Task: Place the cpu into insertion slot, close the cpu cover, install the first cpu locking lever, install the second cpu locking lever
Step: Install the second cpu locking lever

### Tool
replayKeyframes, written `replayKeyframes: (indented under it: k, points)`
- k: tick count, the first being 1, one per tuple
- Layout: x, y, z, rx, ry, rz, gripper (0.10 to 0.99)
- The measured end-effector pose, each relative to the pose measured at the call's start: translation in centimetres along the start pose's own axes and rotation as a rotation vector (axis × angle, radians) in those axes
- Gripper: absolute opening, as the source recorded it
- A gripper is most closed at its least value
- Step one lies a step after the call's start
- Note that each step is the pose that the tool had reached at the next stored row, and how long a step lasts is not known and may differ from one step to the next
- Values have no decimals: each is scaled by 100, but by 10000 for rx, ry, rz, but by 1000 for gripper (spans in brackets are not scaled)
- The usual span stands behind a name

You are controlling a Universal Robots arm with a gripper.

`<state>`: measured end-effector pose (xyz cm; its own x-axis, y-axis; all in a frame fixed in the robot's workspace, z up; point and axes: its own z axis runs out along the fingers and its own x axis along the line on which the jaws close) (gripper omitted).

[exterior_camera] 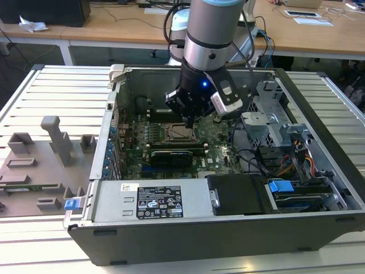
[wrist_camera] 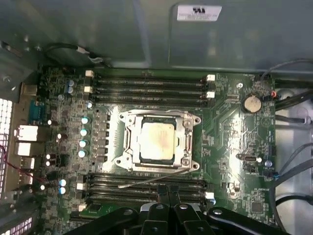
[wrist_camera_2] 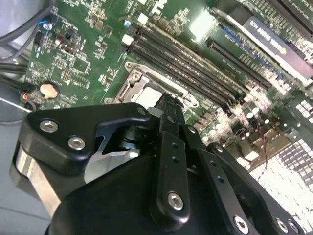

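Exterior view: hand [exterior_camera: 190, 121] hangs just above the insertion slot [exterior_camera: 178, 133]. First wrist view: cpu [wrist_camera: 157, 141] seated under the closed cpu cover [wrist_camera: 160, 139]; fingertips [wrist_camera: 167, 192] pressed together, holding nothing. Judgement: press the thin lever [wrist_camera: 151, 178] squarely, avoiding memory slots [wrist_camera: 146, 183].

No print is legible. A black label [exterior_camera: 159, 202] with white marks is seen on the power supply [exterior_camera: 111, 206] beside the motherboard [exterior_camera: 219, 140]. A white sticker [wrist_camera: 199, 12] is seen on the case wall [wrist_camera: 98, 29] bordering the motherboard.
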<state>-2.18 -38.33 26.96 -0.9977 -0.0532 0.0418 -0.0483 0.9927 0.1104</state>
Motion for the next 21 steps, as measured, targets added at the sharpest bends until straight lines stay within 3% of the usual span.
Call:
replayKeyframes:
  k: [5,7,11,14,16,18,19,21]
  points:
    - [34,-26,185,1,0,10,106]
    - [66,-27,220,-9,-1,9,106]
    - [219,-26,281,-135,-8,4,106]
    - [306,-29,349,-136,-8,3,106]
    - [382,-33,430,-136,-7,5,106]
    - [400,-45,536,-141,-4,-31,106]
    - [409,-49,575,-168,-2,-63,106]
    - [484,-49,610,-344,-3,-140,106]
